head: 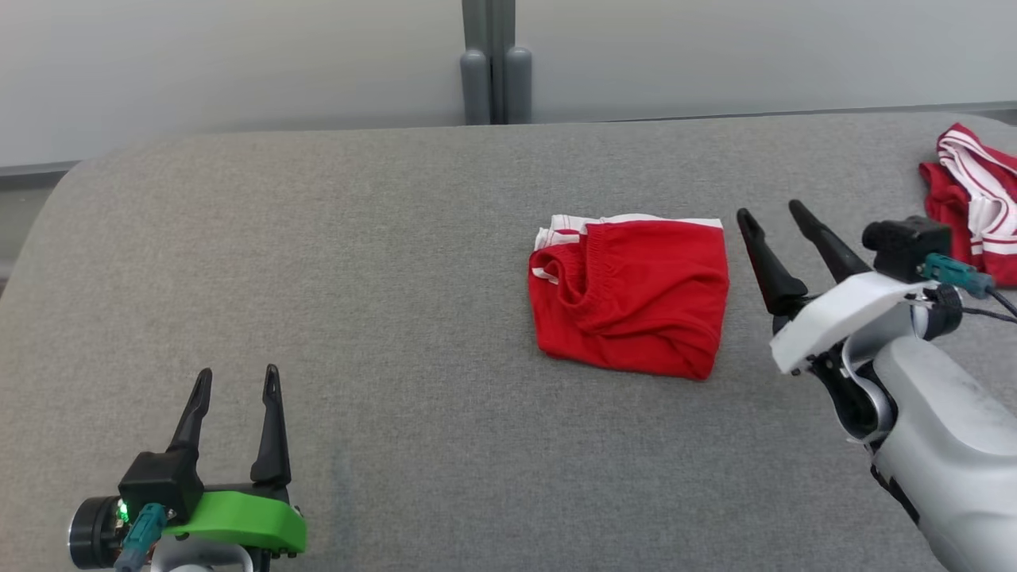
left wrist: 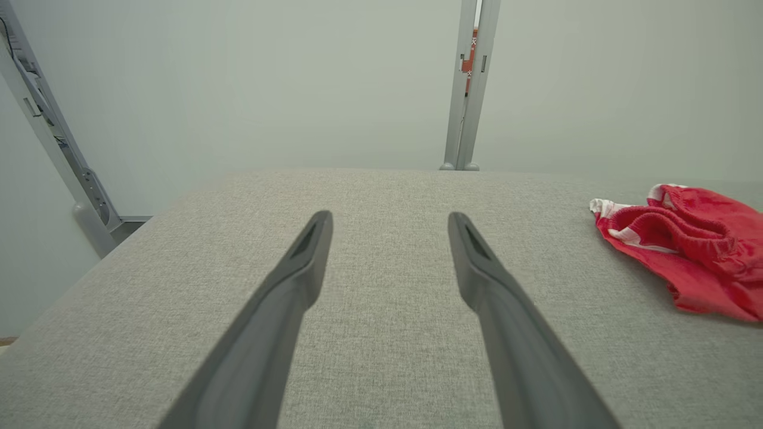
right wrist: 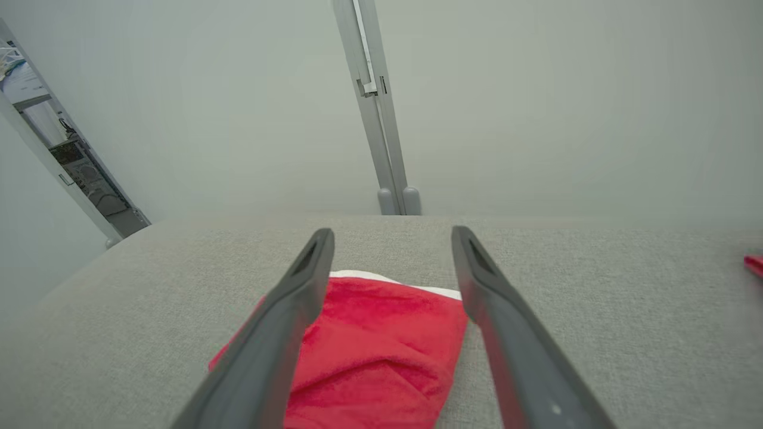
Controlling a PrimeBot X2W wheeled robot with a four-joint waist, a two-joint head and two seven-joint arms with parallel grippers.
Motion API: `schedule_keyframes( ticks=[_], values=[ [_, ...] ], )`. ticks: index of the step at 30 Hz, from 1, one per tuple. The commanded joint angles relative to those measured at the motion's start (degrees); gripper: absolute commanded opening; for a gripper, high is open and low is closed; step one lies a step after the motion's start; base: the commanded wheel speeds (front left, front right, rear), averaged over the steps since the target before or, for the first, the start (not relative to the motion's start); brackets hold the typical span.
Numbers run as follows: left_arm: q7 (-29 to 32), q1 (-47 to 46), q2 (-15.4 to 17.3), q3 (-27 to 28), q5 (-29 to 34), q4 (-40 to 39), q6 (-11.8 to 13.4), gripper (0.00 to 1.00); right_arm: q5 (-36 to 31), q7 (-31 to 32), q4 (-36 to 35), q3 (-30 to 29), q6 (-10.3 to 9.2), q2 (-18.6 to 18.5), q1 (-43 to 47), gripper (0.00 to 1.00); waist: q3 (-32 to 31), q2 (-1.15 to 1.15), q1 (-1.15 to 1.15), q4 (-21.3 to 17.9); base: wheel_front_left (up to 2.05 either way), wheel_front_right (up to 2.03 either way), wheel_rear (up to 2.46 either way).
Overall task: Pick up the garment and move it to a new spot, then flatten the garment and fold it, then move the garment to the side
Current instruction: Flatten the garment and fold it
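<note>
The garment (head: pixel 632 294) is a pair of red shorts with white trim, folded into a rough square on the grey table (head: pixel 357 278), right of centre. My right gripper (head: pixel 769 213) hovers open just to its right, fingers apart and holding nothing. In the right wrist view the garment (right wrist: pixel 381 351) lies below and between the spread fingers (right wrist: pixel 298 298), gripper (right wrist: pixel 392 238) clear of the cloth. My left gripper (head: pixel 238 381) rests open at the lower left, far from the garment. In the left wrist view the gripper (left wrist: pixel 390 220) is empty, with the garment (left wrist: pixel 691 250) off to the right.
A second red and white garment (head: pixel 973 199) lies bunched at the table's far right edge; a red scrap (right wrist: pixel 754 264) shows at the right wrist view's edge. A grey post (head: pixel 489 71) stands behind the table against a pale wall. The table's rounded left corner (head: pixel 71 183) drops away.
</note>
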Motion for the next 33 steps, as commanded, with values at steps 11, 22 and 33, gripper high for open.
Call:
schedule_keyframes(
  ticks=[11, 22, 33],
  values=[
    [-0.1, 1.5, 0.3, 3.0, 0.8, -0.7, -0.3, 1.0, -18.0, -0.4, -23.8, -19.7, -0.02, 4.8, 23.3, 1.0, -1.8, 0.0, 0.0, -4.3, 0.0, 0.0, 0.0],
    [-0.1, 3.7, 0.5, 4.3, 1.7, -0.5, -0.5, 1.0, -24.4, -0.4, -30.0, -25.0, -0.02, 11.6, 34.9, 1.0, -4.4, 0.0, 0.0, -3.5, 0.0, 0.0, 0.0],
    [-0.1, 4.9, 0.4, 4.5, 1.9, -0.7, -0.7, 1.0, -25.7, -0.4, -29.3, -24.0, -0.02, 13.5, 37.9, 1.0, -5.3, 0.0, 0.0, -2.7, 0.0, 0.0, 0.0]
  ],
)
